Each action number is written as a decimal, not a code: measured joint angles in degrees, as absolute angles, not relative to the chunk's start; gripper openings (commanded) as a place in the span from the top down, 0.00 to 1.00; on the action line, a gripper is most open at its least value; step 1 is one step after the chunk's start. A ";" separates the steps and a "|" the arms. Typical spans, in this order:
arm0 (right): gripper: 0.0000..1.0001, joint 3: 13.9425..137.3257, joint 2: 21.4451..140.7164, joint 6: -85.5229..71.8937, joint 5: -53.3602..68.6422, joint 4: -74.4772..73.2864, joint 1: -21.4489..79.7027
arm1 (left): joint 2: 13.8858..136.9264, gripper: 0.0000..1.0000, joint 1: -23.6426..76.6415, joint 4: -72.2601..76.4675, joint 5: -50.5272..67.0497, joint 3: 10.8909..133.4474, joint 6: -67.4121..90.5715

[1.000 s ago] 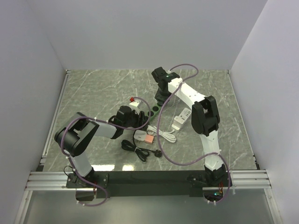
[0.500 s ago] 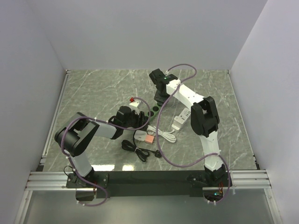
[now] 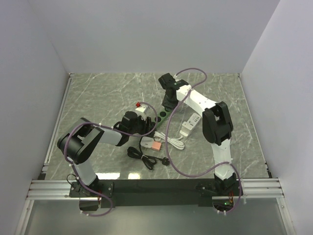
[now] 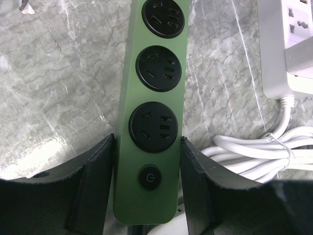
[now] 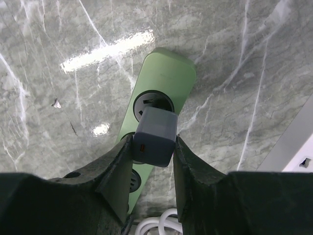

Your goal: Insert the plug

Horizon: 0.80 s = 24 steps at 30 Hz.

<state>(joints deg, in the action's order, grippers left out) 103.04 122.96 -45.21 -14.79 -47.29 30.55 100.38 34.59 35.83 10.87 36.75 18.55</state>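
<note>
1. right gripper is closed partway on a grey plug, one finger pressed on each side of the block.
2. the plug sits over the end socket of the green power strip, at the end farthest from the switch. it covers part of the socket face, and i cannot tell whether the pins are in.
3. left gripper is clamped across the strip's other end. its fingers touch both long edges, just beside the round power button.
4. left wrist view shows three black sockets in a row beyond the button, all bare.
5. the strip lies flat on the marble table, running diagonally between the two grippers in the top view.
6. a white power strip lies just right of the green one, not touching it, with its coiled white cable near the left gripper.
7. a black cable is bundled nearer the arm bases, apart from the strips.
</note>
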 measured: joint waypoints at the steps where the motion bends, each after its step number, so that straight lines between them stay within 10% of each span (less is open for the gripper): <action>1: 1.00 103.07 122.96 -45.01 -14.48 -47.29 30.44 | 100.38 0.61 34.59 35.83 10.87 36.75 18.55; 12: 1.00 104.99 124.75 -42.92 -9.32 -49.50 28.60 | 100.12 0.63 34.59 38.96 10.74 34.94 18.74; 21: 1.00 107.77 126.48 -42.06 -7.97 -52.29 28.16 | 100.14 0.80 34.68 41.10 10.85 33.80 18.74; 24: 1.00 108.16 126.74 -42.06 -7.81 -52.75 28.12 | 100.33 1.00 34.70 41.56 11.03 33.69 18.72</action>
